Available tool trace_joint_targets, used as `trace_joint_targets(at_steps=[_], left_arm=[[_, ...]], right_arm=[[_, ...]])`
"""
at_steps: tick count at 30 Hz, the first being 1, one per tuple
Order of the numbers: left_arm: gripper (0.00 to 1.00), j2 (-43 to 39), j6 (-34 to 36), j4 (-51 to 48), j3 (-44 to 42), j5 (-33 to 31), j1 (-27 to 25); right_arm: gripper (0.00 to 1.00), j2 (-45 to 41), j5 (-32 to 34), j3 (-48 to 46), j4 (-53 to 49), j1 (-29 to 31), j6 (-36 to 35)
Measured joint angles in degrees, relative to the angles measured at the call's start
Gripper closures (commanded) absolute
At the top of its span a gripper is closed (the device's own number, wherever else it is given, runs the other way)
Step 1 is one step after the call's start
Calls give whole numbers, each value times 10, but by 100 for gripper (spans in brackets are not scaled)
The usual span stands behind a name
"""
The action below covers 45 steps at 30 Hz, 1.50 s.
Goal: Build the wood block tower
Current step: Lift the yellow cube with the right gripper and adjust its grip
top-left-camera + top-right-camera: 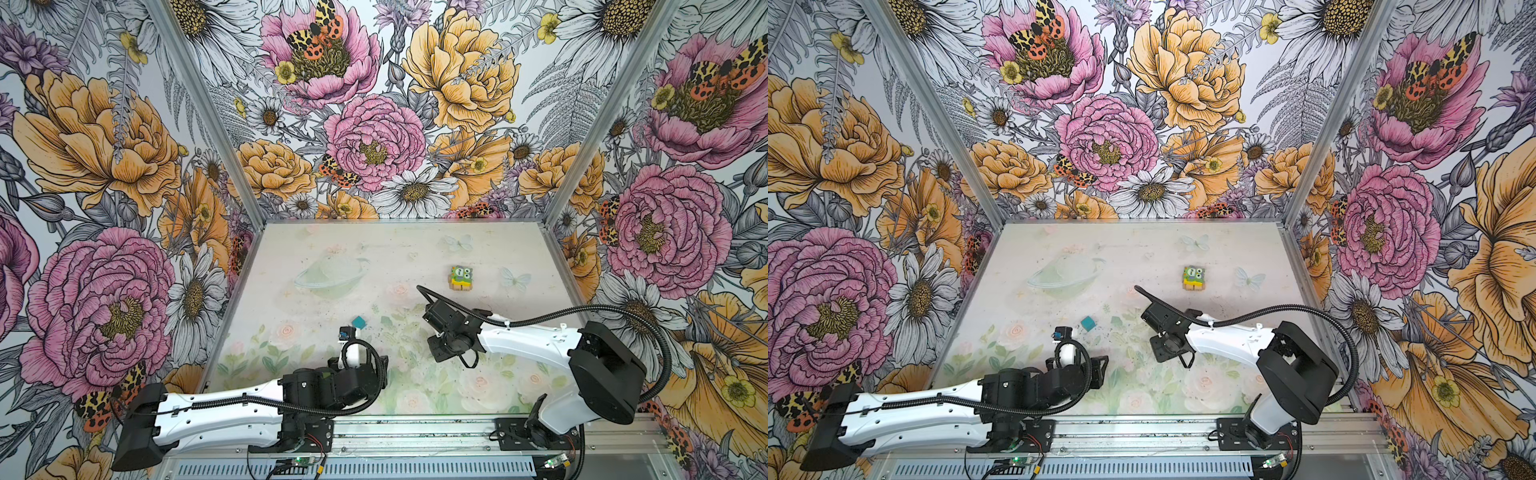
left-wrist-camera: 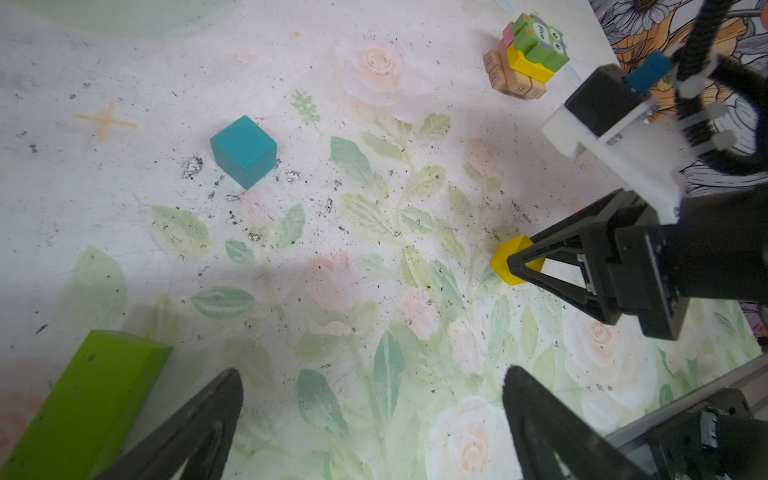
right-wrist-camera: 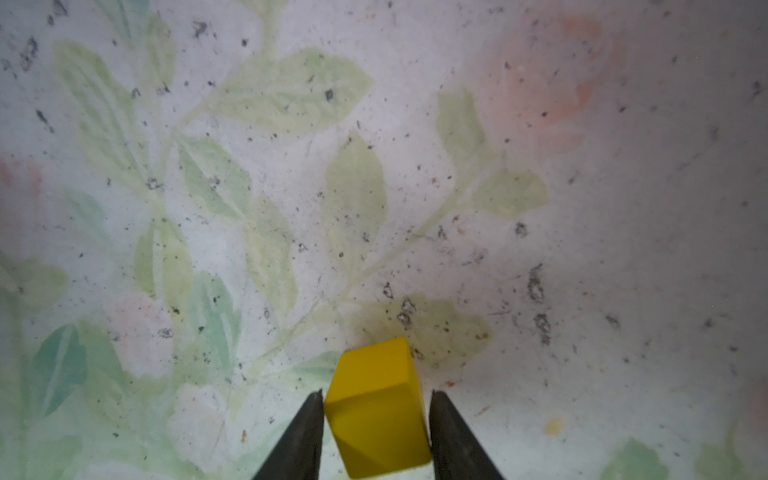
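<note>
Tower [image 1: 461, 277] is sitting at back; right gripper [image 3: 376, 392] is flanking yellow block [image 3: 374, 419], can't tell if clamped; left gripper [image 2: 372, 372] is hanging, fingers [image 2: 199, 424] wide apart.

I am looking over the table [image 1: 374, 249], a pale sheet printed with faded roses and leaves and flecked with dark scuffs. The tower [image 1: 461, 277] is standing on it toward the far right, tan bars at its foot. A teal cube [image 1: 358, 321] is sitting near the middle. A yellow block [image 3: 376, 411] and a green bar [image 2: 83, 407] are lying well apart from it.
</note>
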Motion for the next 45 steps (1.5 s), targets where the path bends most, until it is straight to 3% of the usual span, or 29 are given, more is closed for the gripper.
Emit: trace_joint_targets(at_steps=[23, 29, 45], left_arm=[[1, -18, 0, 0, 0, -2, 1], [1, -18, 2, 0, 0, -2, 19], [1, -23, 28, 0, 0, -1, 54]], right_arm=[[55, 18, 7, 9, -12, 0, 0], [62, 18, 16, 15, -24, 0, 0], [58, 20, 30, 56, -52, -15, 3]])
